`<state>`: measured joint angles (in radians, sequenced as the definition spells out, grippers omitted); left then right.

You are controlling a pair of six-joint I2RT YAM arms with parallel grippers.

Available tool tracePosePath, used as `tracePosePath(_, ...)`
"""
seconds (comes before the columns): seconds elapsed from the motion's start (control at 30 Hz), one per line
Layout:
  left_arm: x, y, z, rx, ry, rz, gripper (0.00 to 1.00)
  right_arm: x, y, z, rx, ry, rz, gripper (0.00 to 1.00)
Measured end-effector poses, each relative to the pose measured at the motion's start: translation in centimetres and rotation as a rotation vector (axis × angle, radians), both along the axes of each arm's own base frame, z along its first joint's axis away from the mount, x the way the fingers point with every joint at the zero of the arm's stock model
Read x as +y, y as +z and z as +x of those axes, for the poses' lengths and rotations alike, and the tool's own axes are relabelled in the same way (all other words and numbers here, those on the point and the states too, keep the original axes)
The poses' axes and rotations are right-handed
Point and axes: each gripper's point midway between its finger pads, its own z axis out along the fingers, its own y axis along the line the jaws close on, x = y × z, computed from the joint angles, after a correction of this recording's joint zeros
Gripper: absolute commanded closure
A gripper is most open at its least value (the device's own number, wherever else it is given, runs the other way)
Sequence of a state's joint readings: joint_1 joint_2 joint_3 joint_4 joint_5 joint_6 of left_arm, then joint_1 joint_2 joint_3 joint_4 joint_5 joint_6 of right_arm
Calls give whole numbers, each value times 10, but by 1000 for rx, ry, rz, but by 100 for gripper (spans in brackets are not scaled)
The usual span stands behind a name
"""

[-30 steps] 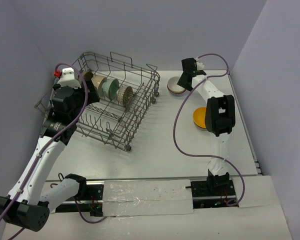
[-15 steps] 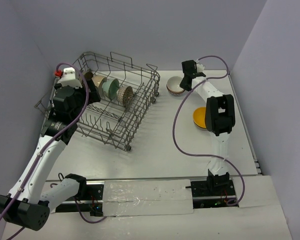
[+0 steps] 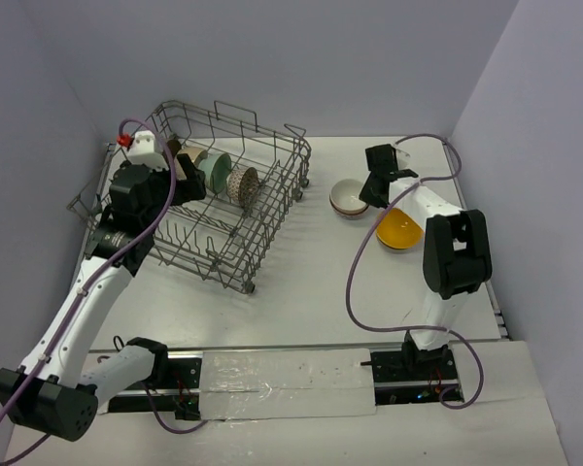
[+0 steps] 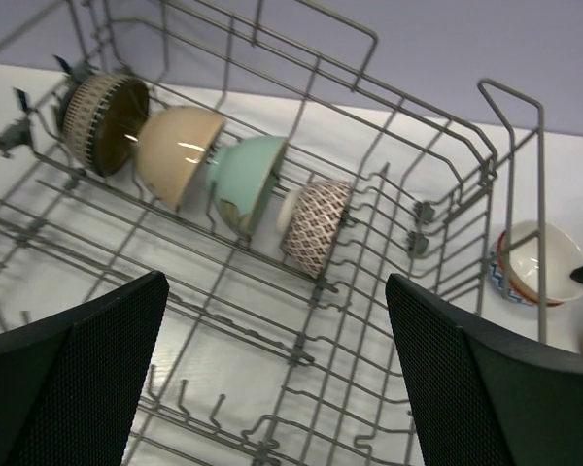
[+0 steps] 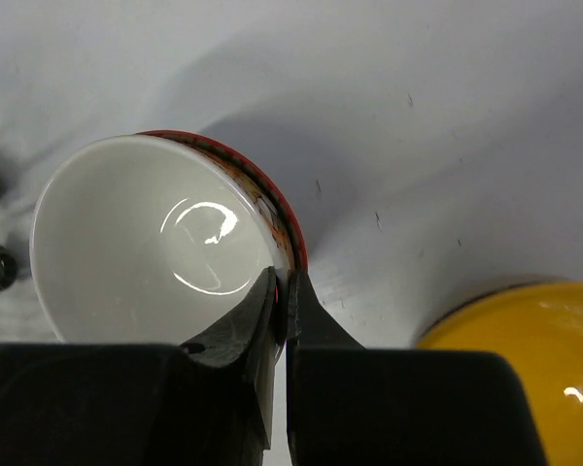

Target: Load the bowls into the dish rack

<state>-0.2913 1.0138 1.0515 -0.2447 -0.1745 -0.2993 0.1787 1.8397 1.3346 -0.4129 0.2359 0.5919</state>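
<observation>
My right claw (image 5: 282, 282) pinches the white bowl (image 5: 146, 243) by its rim, toward the counter's (image 3: 301, 291) far-right corner; advise lifting level, clearing the dish rack (image 3: 272, 209) wall; left claw (image 4: 274, 282) spread above it.

The dish rack (image 3: 275, 216) stands on the left half of the worktop (image 3: 311, 291), toward the back and set at an angle. Inside it, along its far side, a row of four bowls (image 3: 216, 171) stands on edge, one beside the next. The left gripper (image 4: 282, 388) hangs over the rack's left end, its fingers (image 4: 78, 379) wide apart and touching nothing.

Right of the rack and apart from it is the middle bowl (image 3: 348, 199). I can't tell whether it rests on the worktop or sits just off it. The right gripper (image 5: 282, 296) is at this bowl's right rim, with one finger inside and one outside. Further right and slightly nearer lies the right-hand bowl (image 3: 400, 230), close by but not touching.
</observation>
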Motion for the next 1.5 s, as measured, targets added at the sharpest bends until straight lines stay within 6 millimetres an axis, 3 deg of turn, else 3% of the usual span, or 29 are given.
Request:
tracePosePath(0.1, -13, -9, 4, 40, -48, -31, 1, 1, 4, -15, 4, 20, 5, 100)
tracePosePath(0.23, -32, -11, 7, 80, -124, -88, 1, 2, 19, -21, -33, 35, 10, 100)
tracePosePath(0.43, -60, 13, 6, 70, -222, -158, 1, 7, 60, -30, -149, 67, 26, 100)
tracePosePath(0.53, -88, 28, -1, 68, -294, -169, 1, 15, 86, -37, -234, 99, 23, 100)
tracePosePath(0.7, -149, 47, -15, 75, -415, -152, 1, 45, 134, -64, -385, 189, 32, 100)
tracePosePath(0.9, -205, 37, -17, 142, -432, -72, 9, 78, 179, -99, -546, 277, 83, 100)
tracePosePath(1.07, -237, -1, -15, 236, -406, 42, 17, 89, 190, -118, -600, 306, 95, 100)
tracePosePath(1.2, -249, -23, -15, 283, -375, 121, 26, 92, 189, -121, -607, 310, 93, 100)
tracePosePath(1.37, -261, -31, -17, 298, -350, 181, 51, 93, 189, -122, -611, 307, 86, 100)
tracePosePath(1.5, -267, -30, -14, 292, -327, 201, 64, 94, 190, -125, -625, 309, 90, 100)
